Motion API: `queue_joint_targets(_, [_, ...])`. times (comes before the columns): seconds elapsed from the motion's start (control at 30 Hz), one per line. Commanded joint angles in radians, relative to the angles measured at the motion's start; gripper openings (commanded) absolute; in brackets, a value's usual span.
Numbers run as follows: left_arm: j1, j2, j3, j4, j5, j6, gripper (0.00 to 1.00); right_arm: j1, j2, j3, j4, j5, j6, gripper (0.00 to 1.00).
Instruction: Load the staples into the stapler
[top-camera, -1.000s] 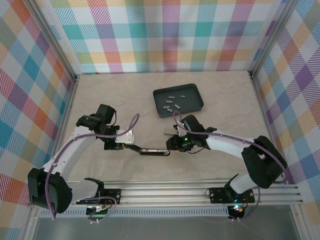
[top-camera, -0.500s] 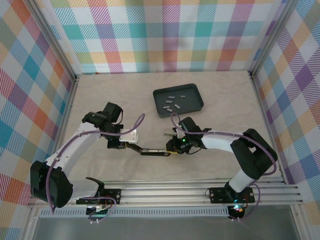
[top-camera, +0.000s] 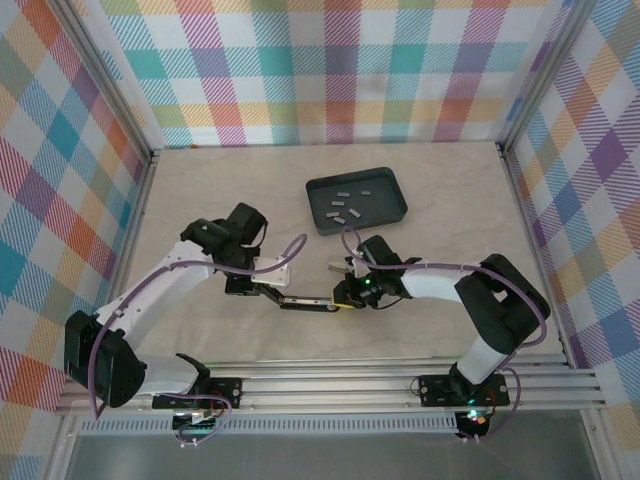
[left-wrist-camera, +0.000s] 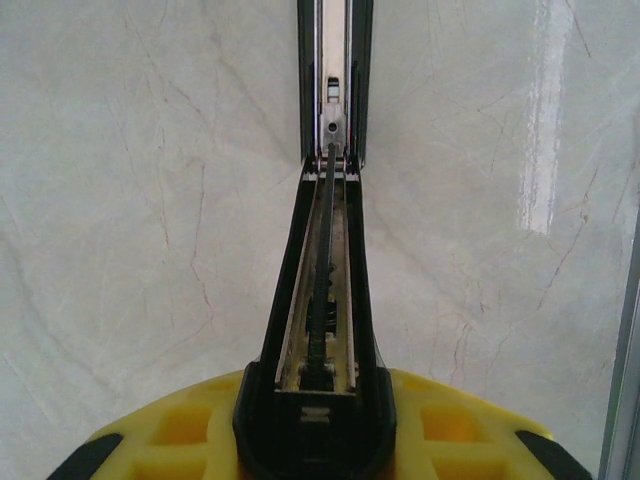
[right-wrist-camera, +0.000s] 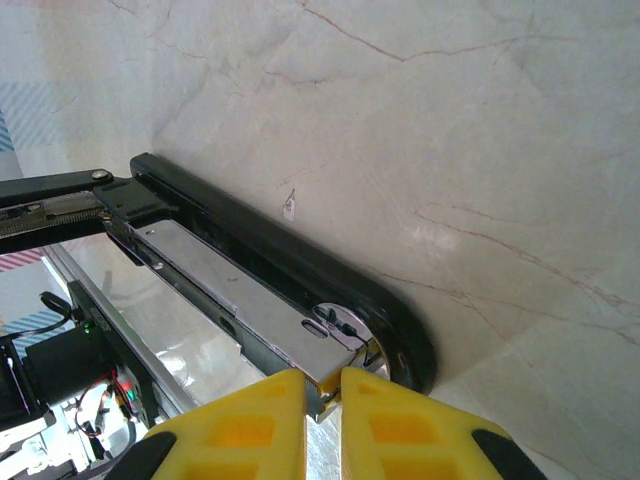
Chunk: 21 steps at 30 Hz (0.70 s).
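The black stapler (top-camera: 305, 301) lies opened out on the table between my two grippers. My left gripper (top-camera: 262, 286) is shut on its top arm (left-wrist-camera: 318, 300), whose inner spring faces the left wrist camera between the yellow fingers (left-wrist-camera: 160, 445). My right gripper (top-camera: 346, 293) (right-wrist-camera: 322, 385) is shut on the front end of the silver magazine (right-wrist-camera: 230, 285), just above the stapler's black base (right-wrist-camera: 290, 262). Several light-grey staples (top-camera: 338, 208) lie in the dark tray (top-camera: 388, 196) behind the right gripper.
The tray stands at the back middle of the marble-patterned table. Checked walls enclose the table on three sides. An aluminium rail (top-camera: 330, 385) carrying both arm bases runs along the near edge.
My right gripper's fingers have closed onto the end of the magazine. My left arm has swung to the right, carrying the stapler's top arm closer to the right gripper.
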Motion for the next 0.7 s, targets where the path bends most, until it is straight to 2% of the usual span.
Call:
queue_joint_targets(0.0, [-0.075,0.035,0.063,0.082,0.099,-0.032,0.11,0.013,0.033,-0.016,0.052,-0.019,0.013,0.13])
queue_joint_targets(0.37, [-0.233,0.168,0.162,0.159,0.12,-0.079,0.11,0.013,0.039,-0.029,0.13,-0.034,0.027,0.13])
queue_joint_targets(0.67, [-0.306,0.299,0.198,0.229,0.162,-0.133,0.06,0.011,0.037,-0.047,0.174,-0.039,0.039,0.14])
